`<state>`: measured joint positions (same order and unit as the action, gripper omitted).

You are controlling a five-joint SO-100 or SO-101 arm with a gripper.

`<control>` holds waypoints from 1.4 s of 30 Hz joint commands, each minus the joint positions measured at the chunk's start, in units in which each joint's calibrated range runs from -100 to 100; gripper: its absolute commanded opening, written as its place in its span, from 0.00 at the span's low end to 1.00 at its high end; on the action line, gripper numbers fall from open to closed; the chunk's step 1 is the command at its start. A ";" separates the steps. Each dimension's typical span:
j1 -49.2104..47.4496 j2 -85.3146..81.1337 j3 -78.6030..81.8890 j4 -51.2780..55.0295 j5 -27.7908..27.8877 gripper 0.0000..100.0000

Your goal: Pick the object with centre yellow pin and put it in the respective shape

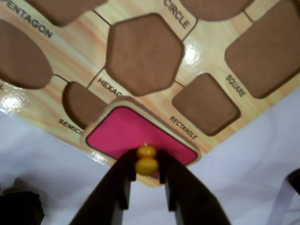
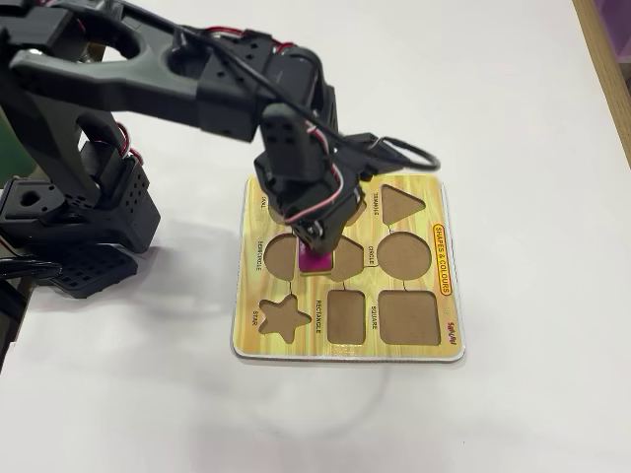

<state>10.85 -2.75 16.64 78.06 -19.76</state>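
The magenta-pink piece (image 1: pixel 126 133) is held by its yellow knob (image 1: pixel 146 165), and my gripper (image 1: pixel 146 164) is shut on that knob from both sides. In the wrist view the piece covers part of the HEXAGON label and the semicircle cut-out (image 1: pixel 82 103). The brown rectangle cut-out (image 1: pixel 205 104), labelled RECTANGLE, lies empty just right of the piece. In the fixed view the gripper (image 2: pixel 315 246) holds the pink piece (image 2: pixel 315 261) over the middle of the yellow shape board (image 2: pixel 434 197). There the rectangle cut-out (image 2: pixel 347 315) sits one row nearer the front edge.
Other empty cut-outs surround it: the hexagon (image 1: pixel 143 54), the square (image 2: pixel 407 317), the star (image 2: pixel 283 317), the circle (image 2: pixel 402 254) and the triangle (image 2: pixel 399 203). The arm's black base (image 2: pixel 69 217) stands left of the board on the white table. A wooden strip (image 2: pixel 606 59) borders the far right.
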 commanded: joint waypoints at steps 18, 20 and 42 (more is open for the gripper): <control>20.98 0.91 -7.19 -3.13 2.55 0.01; 22.06 2.41 -7.37 -3.91 2.55 0.01; 14.83 15.64 -18.71 -3.04 2.34 0.01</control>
<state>28.91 14.09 0.36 74.72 -17.42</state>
